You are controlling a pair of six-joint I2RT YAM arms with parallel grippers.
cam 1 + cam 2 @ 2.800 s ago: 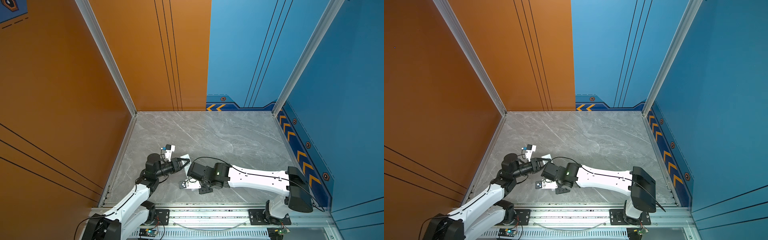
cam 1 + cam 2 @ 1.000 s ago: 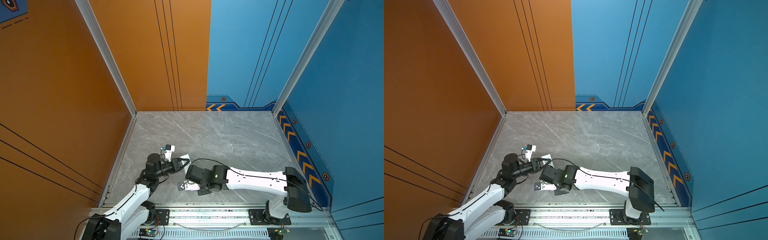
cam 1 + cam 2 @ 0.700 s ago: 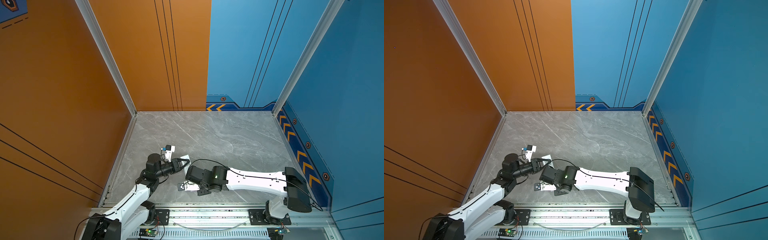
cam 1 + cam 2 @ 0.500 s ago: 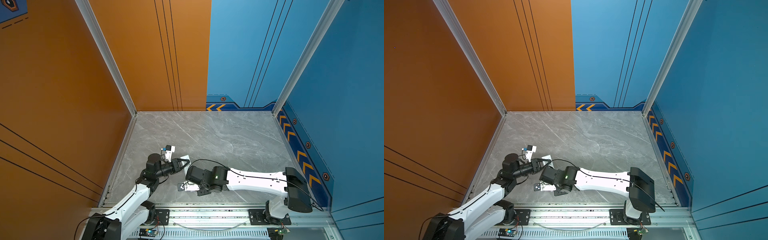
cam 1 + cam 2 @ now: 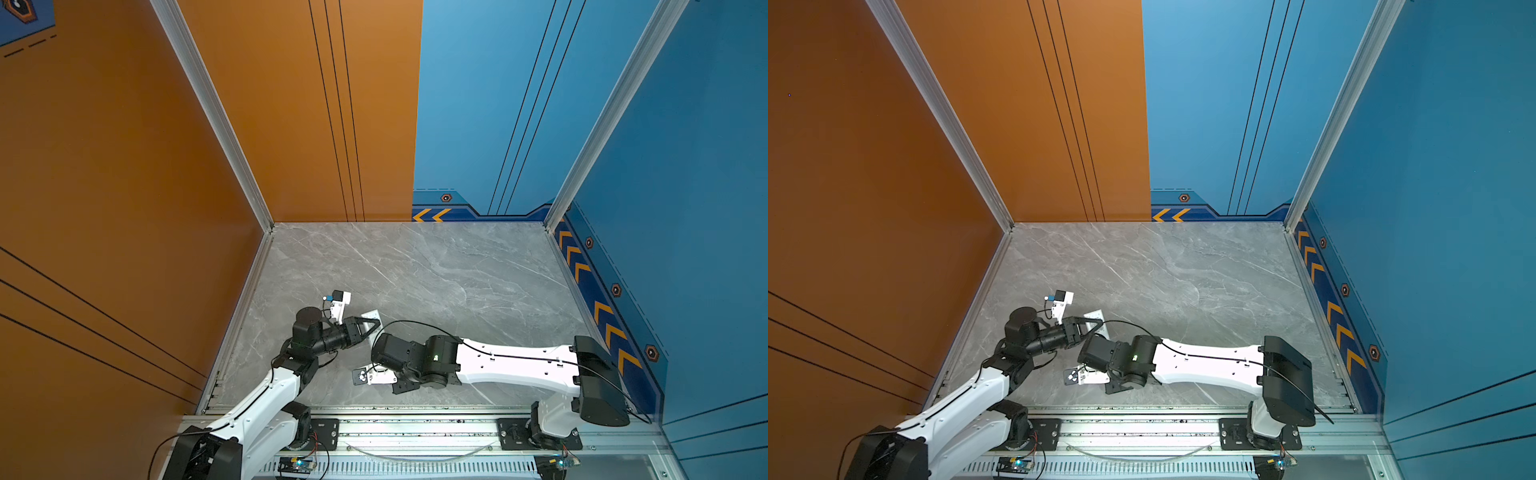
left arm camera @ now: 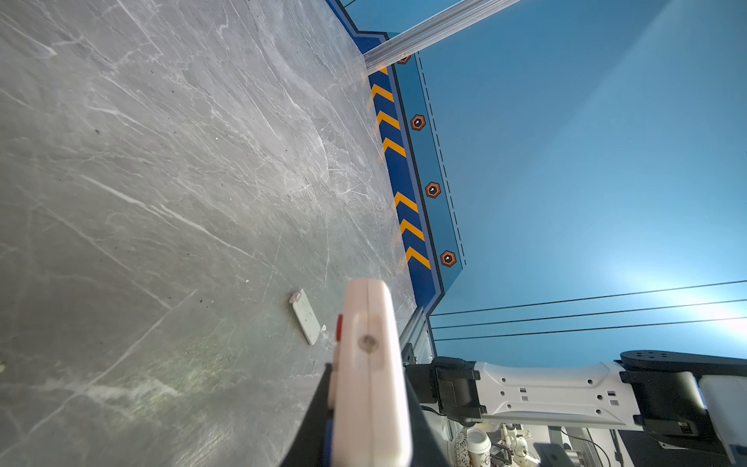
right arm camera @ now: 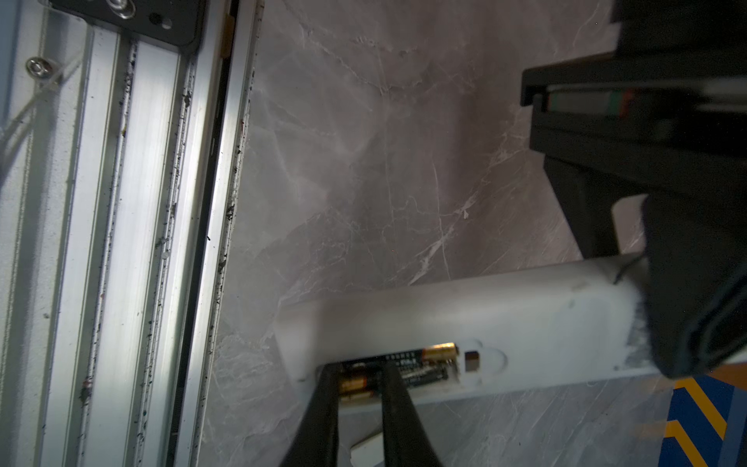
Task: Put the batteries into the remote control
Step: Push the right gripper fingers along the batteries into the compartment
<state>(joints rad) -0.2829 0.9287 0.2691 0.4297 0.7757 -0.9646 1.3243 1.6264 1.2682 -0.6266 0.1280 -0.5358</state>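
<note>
Robot lab test cell, orange panel walls [image 5: 124,166], blue panel walls [image 5: 685,187], aluminium mounting rail [image 5: 415,432], marble-look tabletop [image 5: 415,270]

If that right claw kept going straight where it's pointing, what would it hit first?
The batteries in the open bay of the remote control, almost at once: the tips of the right gripper straddle one gold end. Contact is unclear.
</note>
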